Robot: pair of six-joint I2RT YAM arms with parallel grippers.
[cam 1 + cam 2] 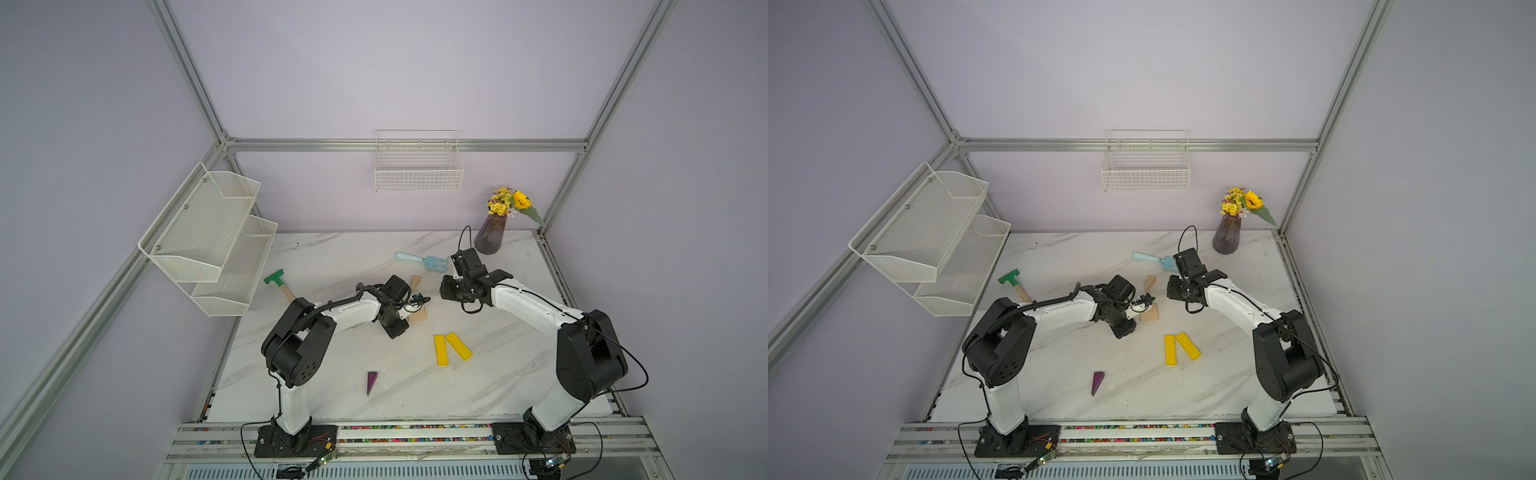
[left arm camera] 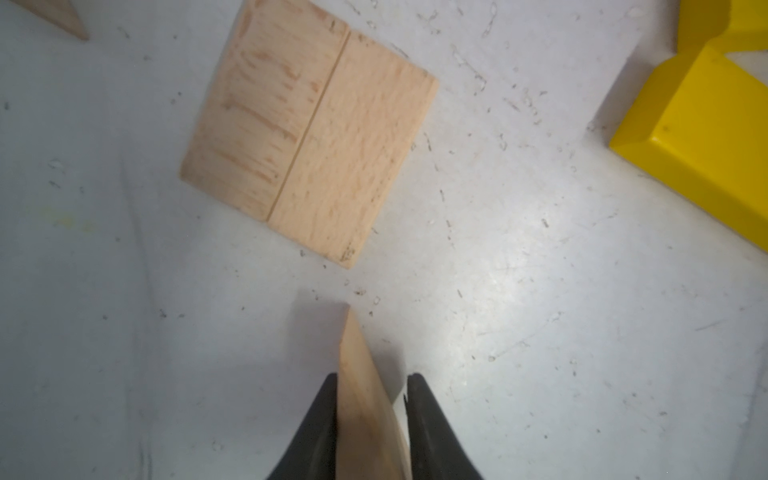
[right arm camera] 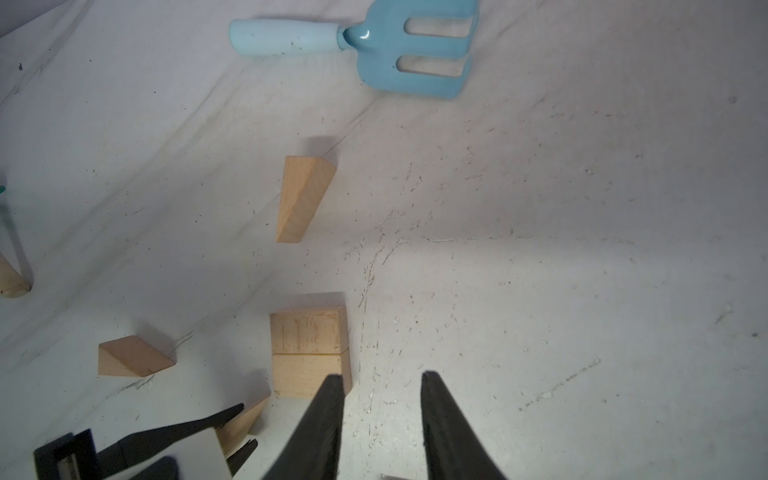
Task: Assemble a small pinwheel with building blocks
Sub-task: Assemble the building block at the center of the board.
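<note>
Beside hub (image 2: 309, 129) | left gripper (image 2: 374, 376) clamped on wedge (image 2: 365, 399), tip near hub corner | right gripper (image 3: 381, 375) apart, empty | set wedge flush against 1 side, lower gently, avoid nudging hub

My two top cameras sat high up, side by side, and looked down from far off at my whole table (image 1: 332, 257), so they saw almost the same thing. My left wrist camera looked down from very near, past my left gripper (image 2: 374, 378) and the tan wedge (image 2: 357, 357) it pinched. My right wrist camera looked down from farther up, past my right gripper (image 3: 383, 376), and both wrist cameras saw the same two tan blocks (image 2: 349, 145).
</note>
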